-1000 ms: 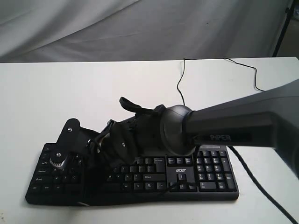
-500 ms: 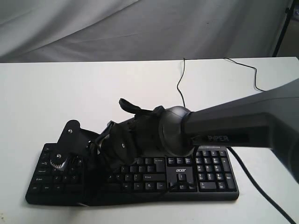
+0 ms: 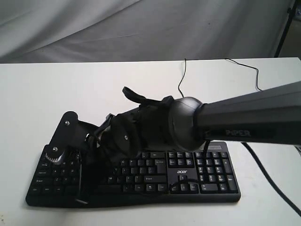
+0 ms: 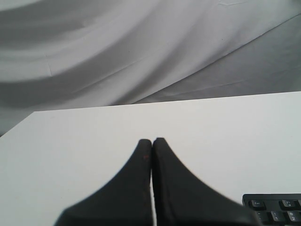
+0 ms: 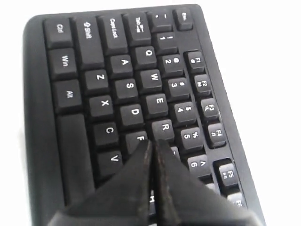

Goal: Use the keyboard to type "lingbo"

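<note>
Both clenched: right gripper (image 5: 153, 141) is pointing between the keyboard (image 5: 70, 94)'s F key (image 5: 135, 139) and R key (image 5: 163, 128); left gripper (image 4: 152, 140) is hanging over the table (image 4: 70, 141).

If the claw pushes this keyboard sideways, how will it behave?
The keyboard is wide, flat and looks like rigid plastic, so it probably slides whole and will not tip. Its thin cable lies slack, so it likely trails limply.

On my screen a plain white counter (image 3: 56, 89) filled the foreground, its far edge running straight across. Behind it hung a grey cloth (image 3: 141, 28), draped in broad, soft folds. A thin dark stand leg (image 3: 283, 33) slanted down at the far right. The light was soft and even.
</note>
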`<state>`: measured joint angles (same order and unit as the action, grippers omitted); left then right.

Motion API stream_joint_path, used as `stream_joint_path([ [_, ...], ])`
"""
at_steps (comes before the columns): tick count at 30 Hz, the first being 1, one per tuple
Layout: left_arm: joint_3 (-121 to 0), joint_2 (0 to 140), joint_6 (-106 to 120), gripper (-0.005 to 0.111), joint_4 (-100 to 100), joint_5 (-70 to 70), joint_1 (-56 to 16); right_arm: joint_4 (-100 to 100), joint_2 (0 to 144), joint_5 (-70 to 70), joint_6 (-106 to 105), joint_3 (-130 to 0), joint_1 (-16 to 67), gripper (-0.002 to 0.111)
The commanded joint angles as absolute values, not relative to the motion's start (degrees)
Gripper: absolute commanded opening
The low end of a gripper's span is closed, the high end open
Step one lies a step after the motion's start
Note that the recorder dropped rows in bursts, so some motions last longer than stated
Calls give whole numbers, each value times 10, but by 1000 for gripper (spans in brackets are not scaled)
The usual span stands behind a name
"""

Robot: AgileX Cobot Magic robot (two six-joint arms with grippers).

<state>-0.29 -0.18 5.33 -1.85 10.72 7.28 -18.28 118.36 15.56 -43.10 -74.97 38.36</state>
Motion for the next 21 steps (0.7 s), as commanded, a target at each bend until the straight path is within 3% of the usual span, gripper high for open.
stream_joint_path([
  [1,0,0,52,1,-18,105,71,-177,1164,171,-430,-740,381,0],
  [9,0,0,52,1,-18,105,71,-189,1132,116,-430,-671,383,0],
  [21,0,0,52,1,-18,105,71,-220,1158,71,-429,-671,402,0],
])
